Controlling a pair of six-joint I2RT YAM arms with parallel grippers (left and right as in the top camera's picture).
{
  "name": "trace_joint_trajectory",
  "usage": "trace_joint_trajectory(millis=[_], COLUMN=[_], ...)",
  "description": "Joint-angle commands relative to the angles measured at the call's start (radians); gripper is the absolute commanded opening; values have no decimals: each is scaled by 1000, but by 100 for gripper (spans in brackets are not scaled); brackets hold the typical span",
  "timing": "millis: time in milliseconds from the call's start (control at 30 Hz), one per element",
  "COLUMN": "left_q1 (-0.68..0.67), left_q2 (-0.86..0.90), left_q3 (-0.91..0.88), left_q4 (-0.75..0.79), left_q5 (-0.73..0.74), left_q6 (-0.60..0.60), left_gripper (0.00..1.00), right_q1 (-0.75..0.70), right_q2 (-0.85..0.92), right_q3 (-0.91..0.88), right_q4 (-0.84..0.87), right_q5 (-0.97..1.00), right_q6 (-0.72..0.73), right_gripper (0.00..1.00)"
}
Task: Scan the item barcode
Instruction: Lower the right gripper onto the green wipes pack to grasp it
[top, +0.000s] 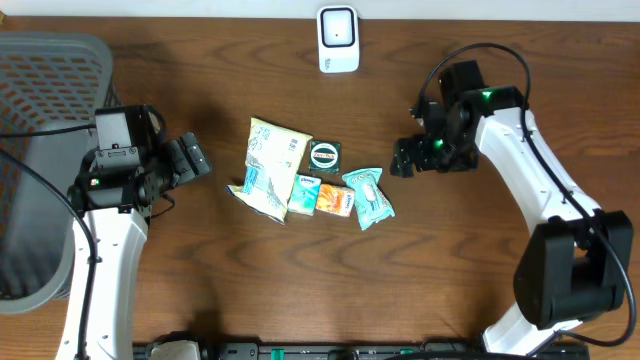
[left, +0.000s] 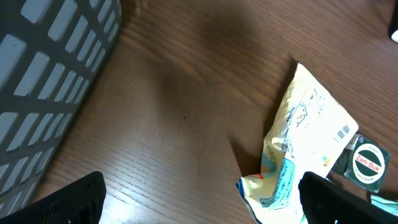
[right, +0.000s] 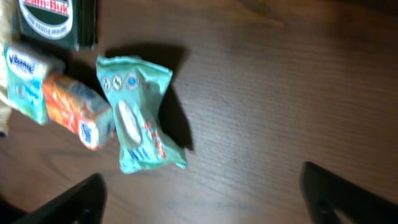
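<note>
We see the left fingers spread wide with nothing between them, hovering over the tabletop just left of the items. The right fingers also stand apart and empty, hanging above the wood just right of the group. Neither pair touches anything.

The items lie together at the middle of the tabletop. The cream pouch is the leftmost and largest. It lies flat, with a barcode facing up near its far right corner. Just right of that corner sits the dark green Zam-Buk tin. On the near side of the tin, close side by side in a row, lie a small blue packet, an orange packet and a teal wipes packet. The teal one is closest to the right fingers. The white scanner stands at the far edge, well apart from the group. A grey basket sits at the left edge.
</note>
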Motion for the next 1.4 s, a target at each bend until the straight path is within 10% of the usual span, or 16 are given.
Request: trace_joint_trajectory(millis=[0, 1367], left_q1=[3, 3], left_q2=[4, 4], left_q3=[1, 1], left_q4=[-3, -3], left_q5=[2, 2], left_q6=[-2, -2], left_gripper=[98, 98], right_q1=[5, 24], right_q2=[8, 9], right_q3=[4, -31], right_q4=[21, 42], right_q5=[-43, -67], right_q6=[11, 30], right_gripper=[84, 89])
